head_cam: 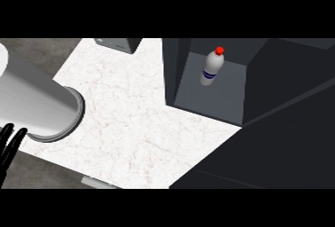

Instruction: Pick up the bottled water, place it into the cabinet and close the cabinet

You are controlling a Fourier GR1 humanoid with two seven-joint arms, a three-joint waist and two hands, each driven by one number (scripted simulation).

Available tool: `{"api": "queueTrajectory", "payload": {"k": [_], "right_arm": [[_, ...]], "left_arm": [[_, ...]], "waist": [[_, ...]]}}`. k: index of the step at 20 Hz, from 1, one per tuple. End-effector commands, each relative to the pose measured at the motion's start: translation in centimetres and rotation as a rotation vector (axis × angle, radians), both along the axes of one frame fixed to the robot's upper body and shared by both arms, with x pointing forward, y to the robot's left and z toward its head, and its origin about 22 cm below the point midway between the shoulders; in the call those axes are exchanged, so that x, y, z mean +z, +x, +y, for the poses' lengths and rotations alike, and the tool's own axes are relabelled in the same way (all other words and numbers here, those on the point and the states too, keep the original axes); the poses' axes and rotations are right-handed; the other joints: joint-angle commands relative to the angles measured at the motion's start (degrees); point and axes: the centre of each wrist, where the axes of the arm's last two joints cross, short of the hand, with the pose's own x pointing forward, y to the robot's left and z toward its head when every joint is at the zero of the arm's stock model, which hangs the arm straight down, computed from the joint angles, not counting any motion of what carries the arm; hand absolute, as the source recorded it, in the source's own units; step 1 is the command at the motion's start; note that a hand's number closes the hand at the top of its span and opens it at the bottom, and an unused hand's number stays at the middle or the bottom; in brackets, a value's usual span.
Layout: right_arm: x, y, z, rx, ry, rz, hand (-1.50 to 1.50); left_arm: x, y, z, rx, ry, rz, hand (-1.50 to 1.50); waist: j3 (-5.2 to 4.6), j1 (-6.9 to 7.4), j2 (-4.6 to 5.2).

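1 bottled water (211, 66); 1 cabinet (216, 99); 1 counter (137, 119); 1 hand (9, 144).

white marbled counter (137, 128), grey floor (39, 175), dark surroundings

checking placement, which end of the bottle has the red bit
The upper end: the bottled water stands upright inside the cabinet, red cap on top, blue label near its base.

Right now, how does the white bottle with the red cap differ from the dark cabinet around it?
The white plastic bottle with the red cap is small, round and pale with a blue label; the dark grey cabinet is large, boxy and plain. The bottle stands inside on the shelf; the cabinet is open at its front. Both sit at the white marble counter's far right.
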Motion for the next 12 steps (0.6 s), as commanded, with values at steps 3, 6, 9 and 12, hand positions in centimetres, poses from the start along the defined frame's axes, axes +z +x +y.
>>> {"api": "queueTrajectory", "payload": {"k": [3, 6, 9, 12], "right_arm": [[0.1, 2.2, 2.2, -0.075, -0.021, 0.029, 1.5], [0.6, 4.2, 2.7, -0.105, -0.106, -0.016, 1.5], [1.1, 6.2, 3.6, -0.121, -0.185, -0.038, 1.5], [1.4, 8.2, 5.2, -0.147, -0.24, -0.037, 1.5]], "left_arm": [[-0.2, 0.0, 0.1, 0.001, -0.016, 0.012, -1.5], [-0.3, -0.1, 0.5, -0.004, -0.003, 0.024, -1.5], [-0.2, 0.1, 0.8, 0.015, -0.009, 0.011, -1.5], [-0.3, 0.0, 0.8, 0.017, -0.011, 0.014, -1.5]], "waist": [[0.11, -1.26, -0.54], [0.11, -0.92, -1.05], [0.17, -1.19, -1.33], [0.34, -1.22, -1.72]]}}
